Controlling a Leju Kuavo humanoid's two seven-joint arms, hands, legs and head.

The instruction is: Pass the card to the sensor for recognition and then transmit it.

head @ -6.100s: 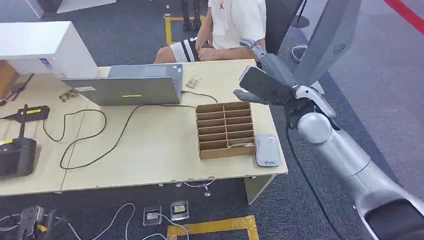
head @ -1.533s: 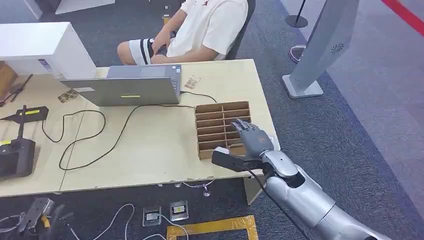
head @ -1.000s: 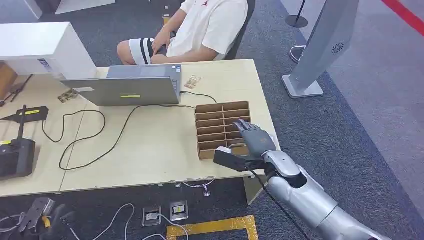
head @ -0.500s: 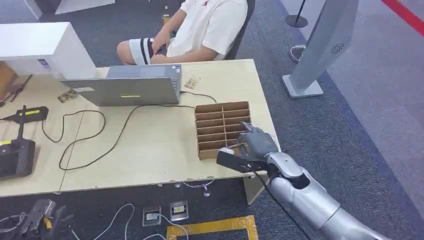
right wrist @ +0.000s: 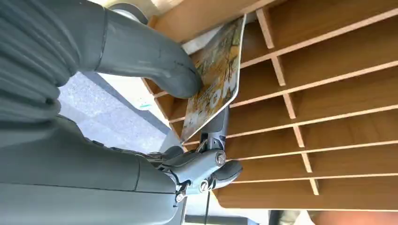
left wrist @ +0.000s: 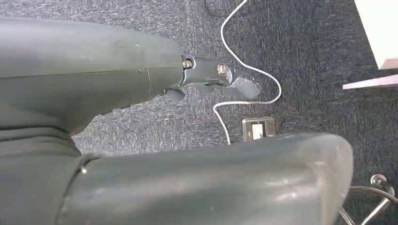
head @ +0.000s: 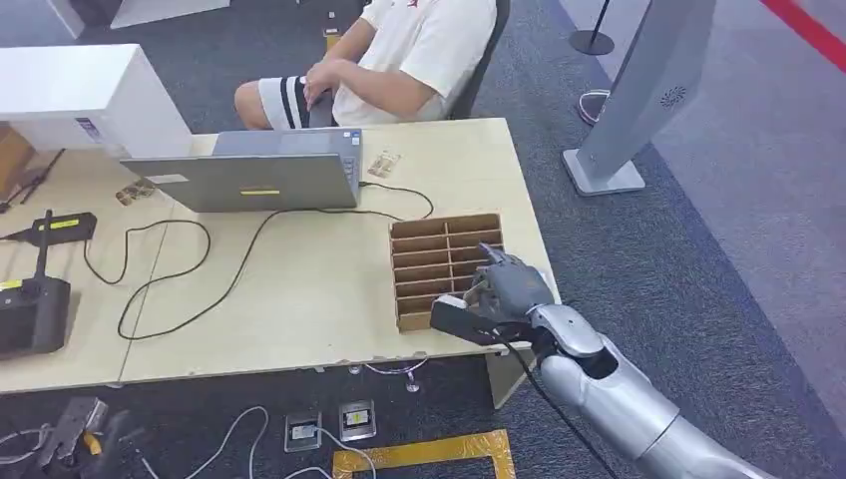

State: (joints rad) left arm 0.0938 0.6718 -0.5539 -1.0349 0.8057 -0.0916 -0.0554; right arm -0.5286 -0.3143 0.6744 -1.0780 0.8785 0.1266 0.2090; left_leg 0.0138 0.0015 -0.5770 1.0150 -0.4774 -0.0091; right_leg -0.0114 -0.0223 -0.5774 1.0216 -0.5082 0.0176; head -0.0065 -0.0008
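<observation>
My right hand (head: 502,295) reaches into the near right corner of the wooden slotted box (head: 444,261) on the table. In the right wrist view the hand (right wrist: 70,168) pinches a yellow printed card (right wrist: 217,77) between its thumb and a finger. The card stands tilted over the box's slots (right wrist: 328,93). A pale flat surface (right wrist: 133,96) beside the box may be the sensor; I cannot tell. My left hand (left wrist: 141,84) hangs over dark carpet with its fingers apart and nothing in it.
A person in a white shirt (head: 424,45) sits behind the table (head: 299,299). A laptop (head: 249,178) with a black cable stands left of the box. Black devices (head: 30,309) lie at the far left. A grey pillar stand (head: 643,90) is on the right.
My right hand came down from beside the person to the box, and its fingers curled around the card. The box has slid slightly toward the table's front edge.
</observation>
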